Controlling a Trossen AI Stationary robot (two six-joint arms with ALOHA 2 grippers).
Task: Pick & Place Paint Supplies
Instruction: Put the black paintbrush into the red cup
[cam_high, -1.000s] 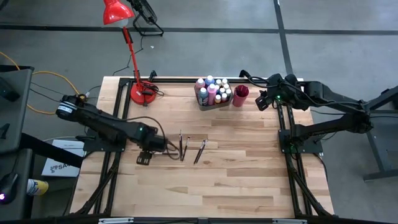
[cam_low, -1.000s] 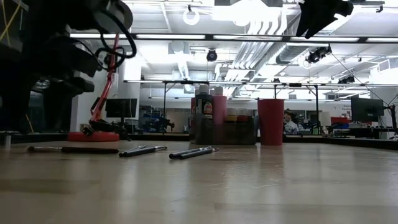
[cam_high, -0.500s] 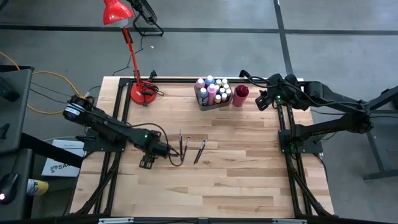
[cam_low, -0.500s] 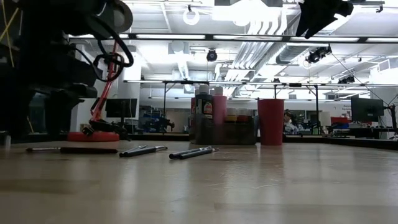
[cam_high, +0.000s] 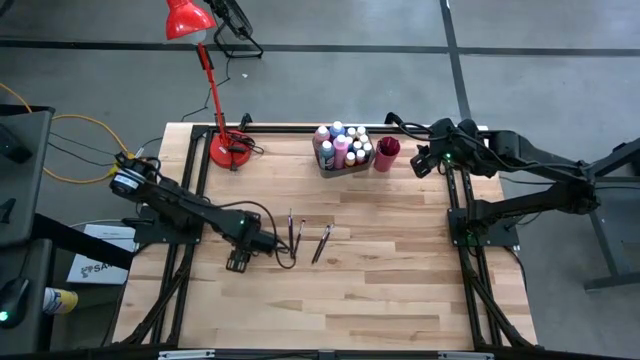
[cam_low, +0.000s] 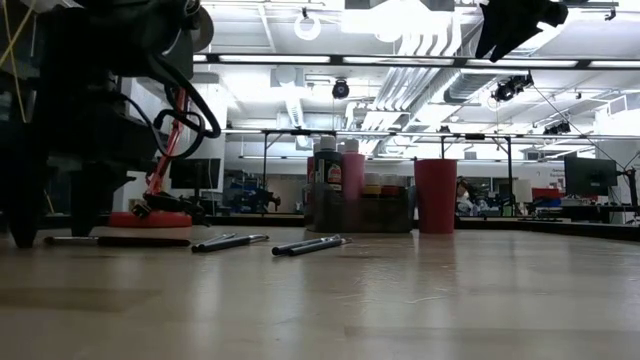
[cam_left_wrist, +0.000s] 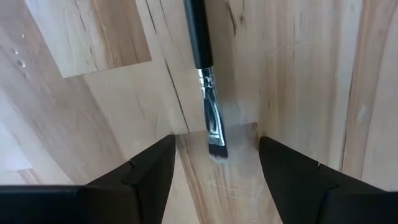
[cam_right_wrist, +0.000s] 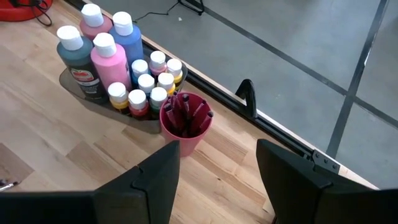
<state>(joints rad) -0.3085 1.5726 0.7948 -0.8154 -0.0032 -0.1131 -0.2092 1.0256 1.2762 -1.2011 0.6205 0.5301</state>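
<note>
Partway done, judging by the layout: paint bottles already gathered in the grey bin at upper centre, brushes apparently standing in the red cup. Still loose mid-table: several paintbrushes. Left gripper spread wide, straddling one brush tip, nothing grasped. Right gripper parked upper right, open, empty.

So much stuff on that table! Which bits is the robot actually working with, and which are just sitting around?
Part of the job:
- paintbrushes loose on the table
- paint bottles
- left gripper, open around one brush's bristle end
- right gripper, open, waiting above the far edge

Just there:
- red cup
- red lamp
</note>
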